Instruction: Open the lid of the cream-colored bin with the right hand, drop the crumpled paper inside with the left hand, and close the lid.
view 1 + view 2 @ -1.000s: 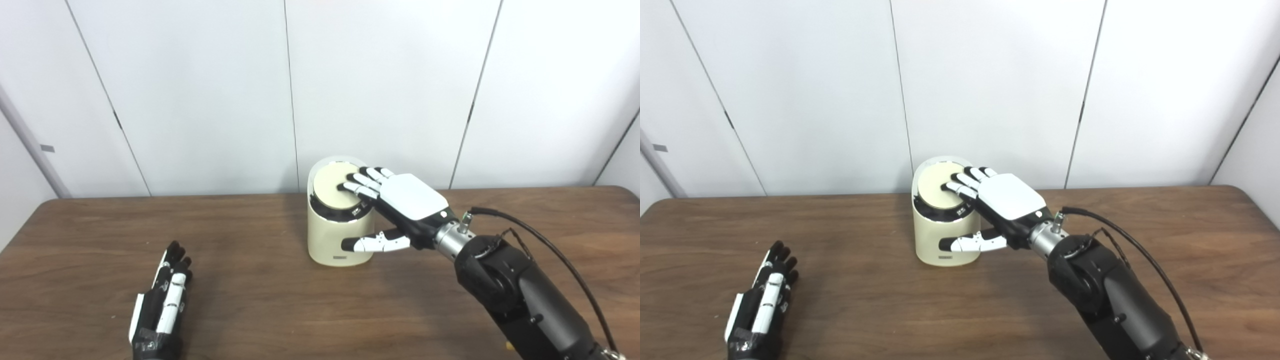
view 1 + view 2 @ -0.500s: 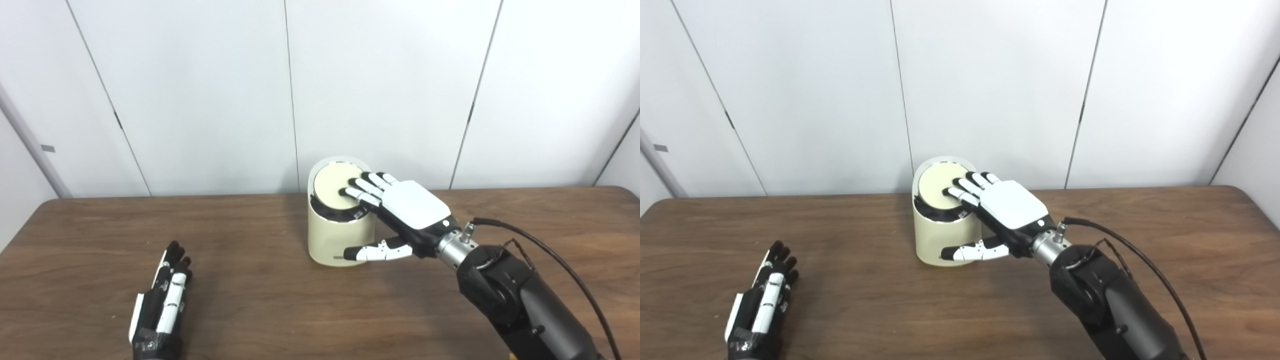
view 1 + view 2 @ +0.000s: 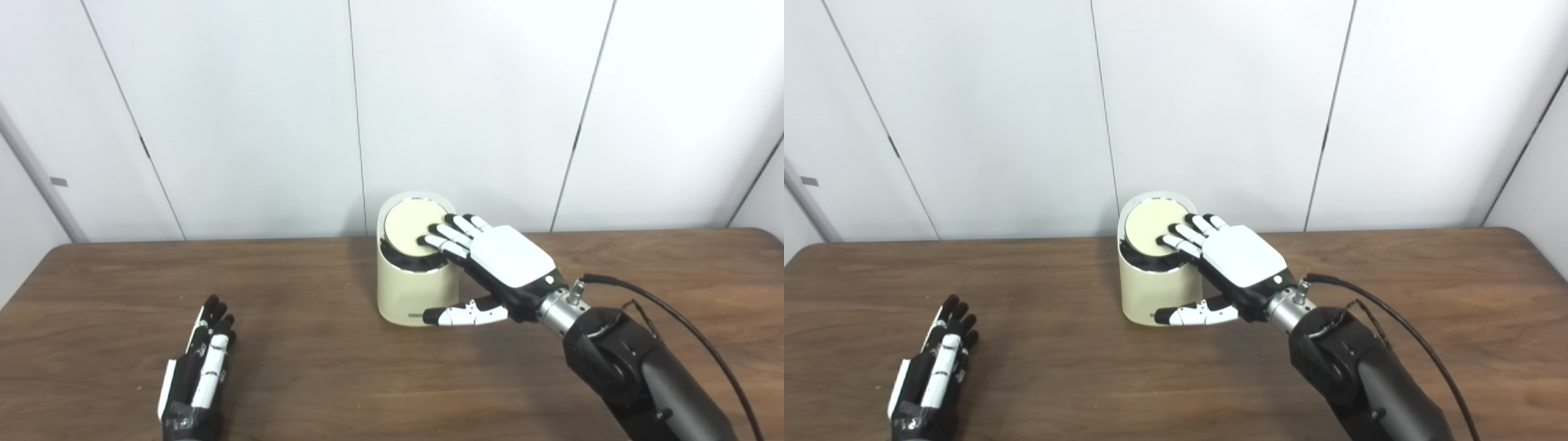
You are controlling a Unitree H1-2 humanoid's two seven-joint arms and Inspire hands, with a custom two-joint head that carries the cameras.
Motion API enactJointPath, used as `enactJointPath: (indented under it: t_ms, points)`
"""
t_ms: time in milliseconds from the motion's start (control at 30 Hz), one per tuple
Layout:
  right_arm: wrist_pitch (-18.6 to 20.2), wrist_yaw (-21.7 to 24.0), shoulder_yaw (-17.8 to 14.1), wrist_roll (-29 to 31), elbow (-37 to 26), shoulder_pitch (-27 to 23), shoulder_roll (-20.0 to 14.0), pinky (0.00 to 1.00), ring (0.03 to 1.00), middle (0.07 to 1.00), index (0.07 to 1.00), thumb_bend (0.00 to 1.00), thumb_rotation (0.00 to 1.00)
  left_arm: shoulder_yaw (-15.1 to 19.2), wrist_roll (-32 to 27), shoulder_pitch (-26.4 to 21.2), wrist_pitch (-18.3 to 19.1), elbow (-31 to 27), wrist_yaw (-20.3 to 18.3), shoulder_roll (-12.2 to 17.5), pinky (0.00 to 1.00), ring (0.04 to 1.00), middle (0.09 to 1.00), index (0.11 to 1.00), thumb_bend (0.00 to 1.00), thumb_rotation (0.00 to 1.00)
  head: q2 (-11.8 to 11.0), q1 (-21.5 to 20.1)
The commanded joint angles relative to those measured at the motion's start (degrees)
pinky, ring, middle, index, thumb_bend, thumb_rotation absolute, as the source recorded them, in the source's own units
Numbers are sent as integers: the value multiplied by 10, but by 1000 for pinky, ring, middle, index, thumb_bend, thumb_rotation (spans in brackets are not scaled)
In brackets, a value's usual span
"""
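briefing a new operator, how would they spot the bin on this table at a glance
Look along the far edge of the brown wooden table, near the middle and against the white wall panels. The cream-colored bin stands there, a short upright cylinder with a round lid; the right hand has its fingers on the lid.

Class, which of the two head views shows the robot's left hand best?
The left eye view: the left hand sits further inside the picture, held above the table with fingers extended. The right eye view shows the same hand nearer the left edge.
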Motion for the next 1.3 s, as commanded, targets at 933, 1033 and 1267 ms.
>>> enactJointPath:
  t_ms: [933, 1033, 1267]
  points:
    - [12, 46, 1, 2, -1, -6, -3, 1000, 1000, 908, 869, 643, 1000, 0, -3, 4, -19, 11, 4, -12, 1000, 990, 993, 1000, 477, 669, 4, -1]
    - [14, 50, 2, 1, -1, -7, -4, 1000, 1000, 915, 875, 650, 1000, -2, -3, 4, -23, 11, 2, -11, 1000, 997, 999, 1000, 496, 686, 4, -1]
    - [18, 57, 3, -1, -1, -8, -4, 1000, 1000, 915, 869, 650, 1000, -1, -5, 4, -24, 10, 4, -14, 1000, 998, 1000, 1000, 501, 690, 3, 1]
